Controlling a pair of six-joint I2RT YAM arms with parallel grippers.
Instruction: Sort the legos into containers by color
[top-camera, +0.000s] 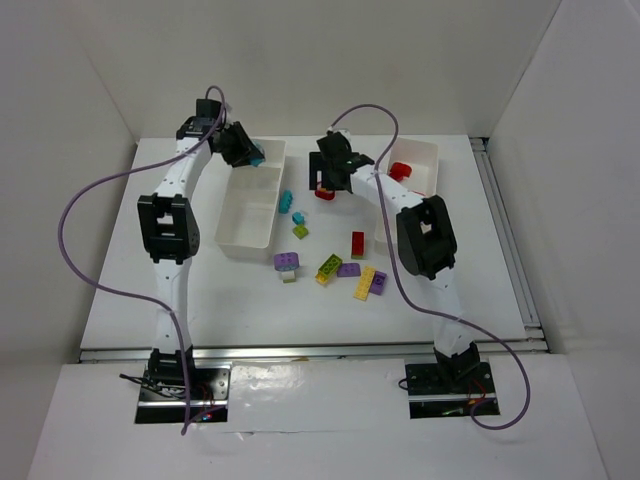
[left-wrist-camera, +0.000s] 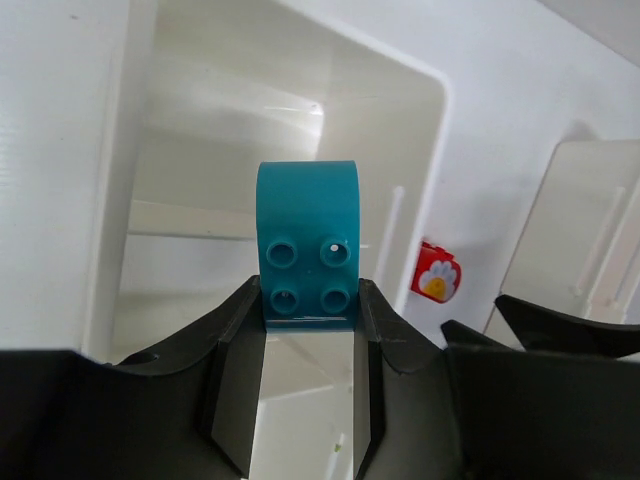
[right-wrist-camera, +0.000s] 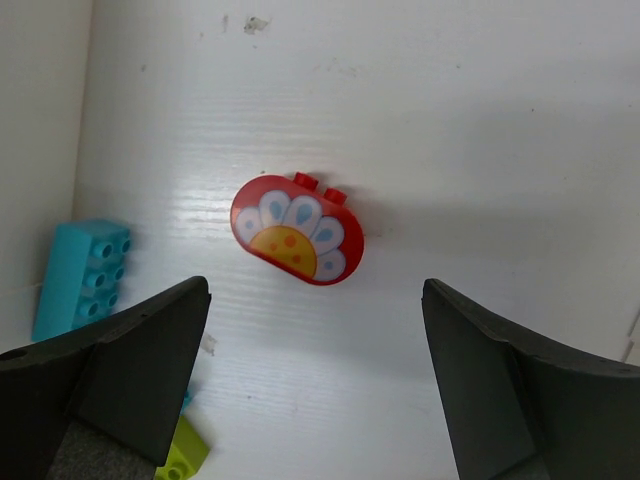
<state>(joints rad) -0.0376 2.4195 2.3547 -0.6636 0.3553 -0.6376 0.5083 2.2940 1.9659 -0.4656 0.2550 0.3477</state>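
Observation:
My left gripper (top-camera: 247, 152) is shut on a teal arched brick (top-camera: 258, 158) and holds it over the far end of the left white tray (top-camera: 232, 240). In the left wrist view the teal brick (left-wrist-camera: 307, 245) sits between the jaws, above a tray compartment (left-wrist-camera: 200, 150). My right gripper (top-camera: 325, 180) is open above a red rounded piece with a flower print (right-wrist-camera: 297, 228), which lies on the table between the trays. That piece also shows in the left wrist view (left-wrist-camera: 437, 272). The right white tray (top-camera: 428, 152) holds a red piece (top-camera: 400, 170).
Loose bricks lie on the table between and in front of the trays: two teal (top-camera: 287, 203), lime (top-camera: 300, 231), red (top-camera: 357, 244), purple (top-camera: 286, 262), yellow (top-camera: 366, 282) and others. A teal brick (right-wrist-camera: 82, 278) and a lime one (right-wrist-camera: 180, 450) lie left of my right gripper.

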